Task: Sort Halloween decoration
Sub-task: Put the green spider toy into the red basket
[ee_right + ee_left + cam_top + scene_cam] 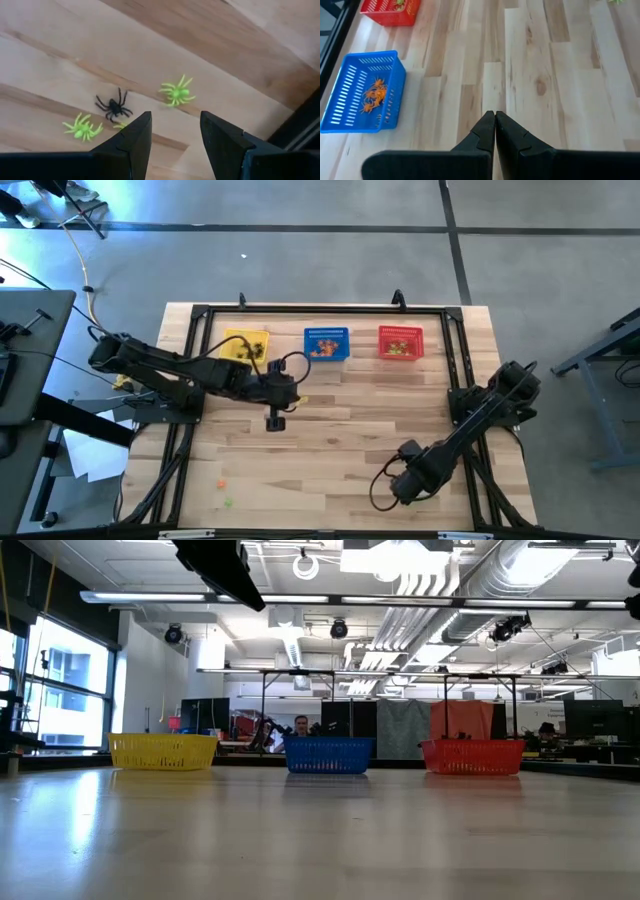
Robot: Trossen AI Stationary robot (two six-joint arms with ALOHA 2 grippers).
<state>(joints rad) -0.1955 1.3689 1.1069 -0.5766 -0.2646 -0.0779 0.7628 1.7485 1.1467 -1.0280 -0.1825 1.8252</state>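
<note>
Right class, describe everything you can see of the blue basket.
The blue basket is a small rectangular plastic mesh tray with slotted walls and floor, sitting upright and open-topped on the wooden table, middle of three in the far row. Orange trinkets lie heaped on its floor. Nothing else touches it; the left gripper is nearby, shut and empty.

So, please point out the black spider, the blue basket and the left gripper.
black spider (113, 106), right wrist view, on its body.
blue basket (340, 122), left wrist view, on its near wall.
left gripper (495, 120), left wrist view, between the closed fingertips.
</note>
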